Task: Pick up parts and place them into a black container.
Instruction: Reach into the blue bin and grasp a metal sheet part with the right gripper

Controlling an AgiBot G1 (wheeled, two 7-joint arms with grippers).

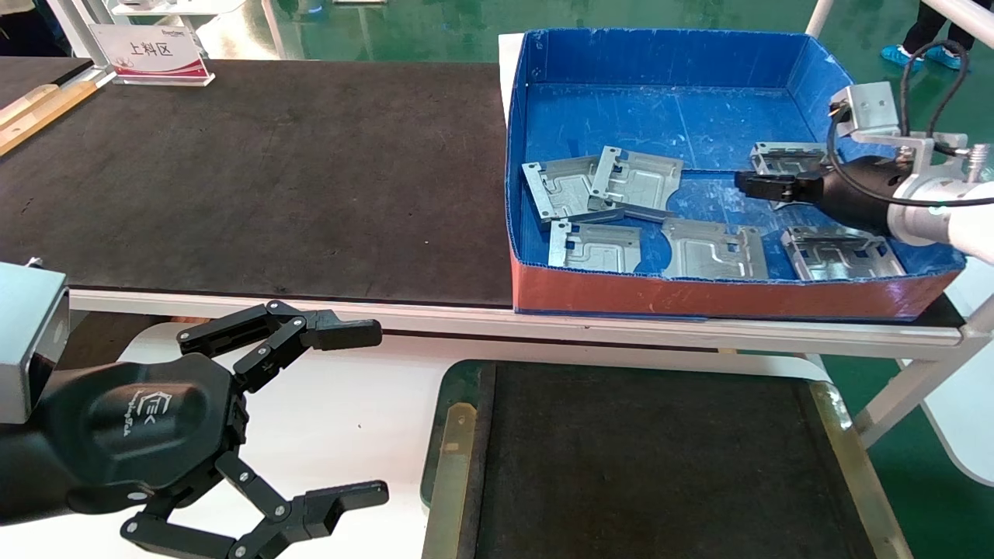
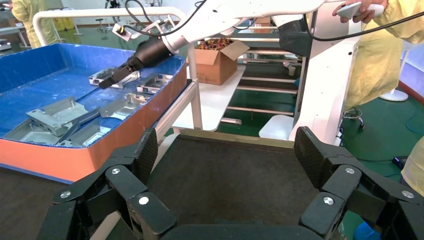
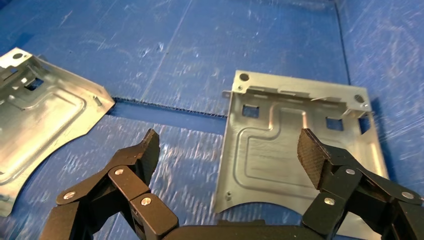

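Observation:
Several silver-grey stamped plates lie in a blue box with a red front; two overlap at its left. My right gripper is open and empty, low inside the box over the far-right plate. In the right wrist view the right gripper straddles that plate's edge: one finger over blue floor, one over the plate. Another plate lies beside it. The black container is empty, in front of the table. My left gripper is open and empty beside the container; in its wrist view the left gripper faces the container.
A large black mat covers the table left of the box, with a sign at its far edge. A white surface lies under my left gripper. A cardboard box and a person in yellow are beyond.

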